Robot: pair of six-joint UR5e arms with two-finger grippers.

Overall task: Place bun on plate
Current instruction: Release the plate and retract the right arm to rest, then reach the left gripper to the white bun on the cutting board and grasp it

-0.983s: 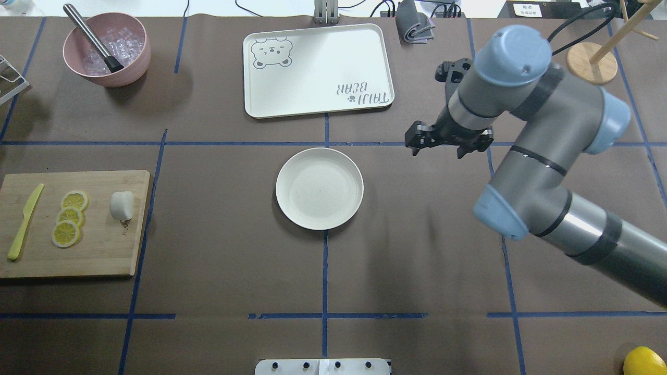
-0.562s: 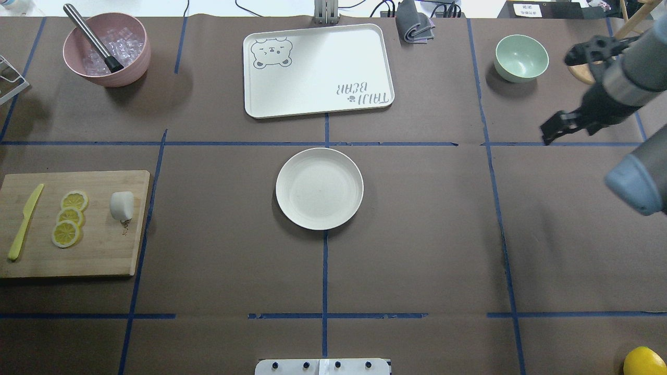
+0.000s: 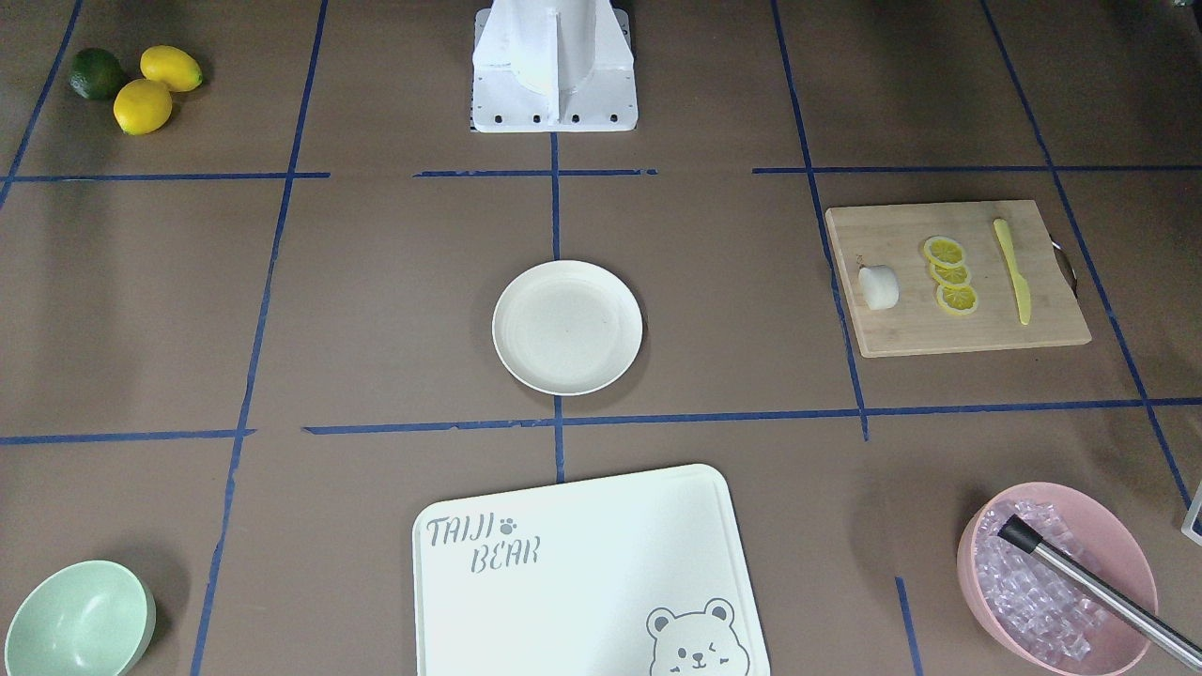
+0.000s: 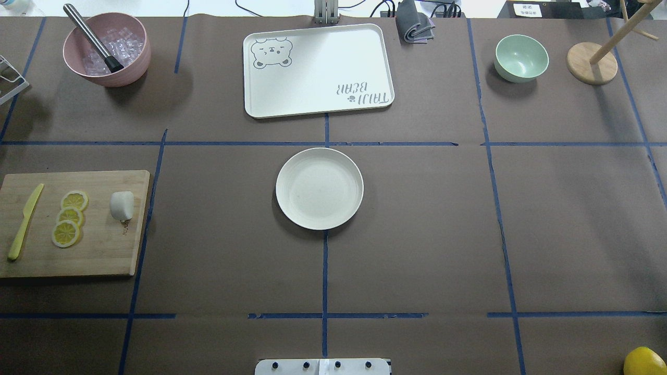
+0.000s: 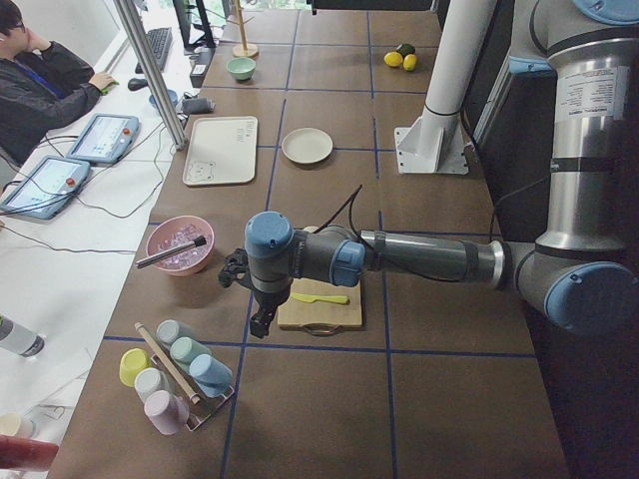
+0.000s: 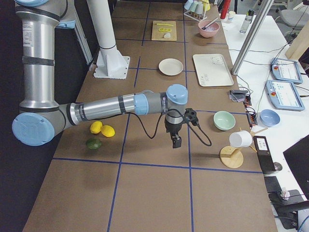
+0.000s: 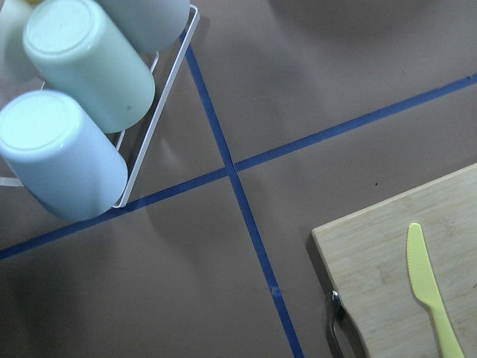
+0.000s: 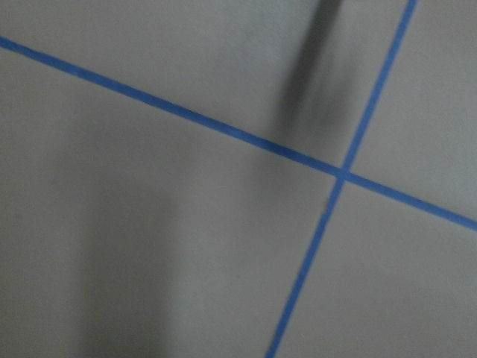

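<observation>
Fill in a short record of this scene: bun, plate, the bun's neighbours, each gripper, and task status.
bun: on the wooden cutting board, at its end nearest the plate
plate: empty, central, apart from the board
neighbours: three lemon slices, then a yellow knife
left gripper: off the board's far end; open
right gripper: away from bun and plate; open
status: bun not yet on plate

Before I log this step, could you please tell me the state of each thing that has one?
Bun: on the cutting board, not grasped.
Plate: upright, no bun yet.
Pink bowl: upright, holding clear cubes and a metal tool.
Mint bowl: upright.
Left gripper: near the cutting board; open.
Right gripper: above the table; open.
</observation>
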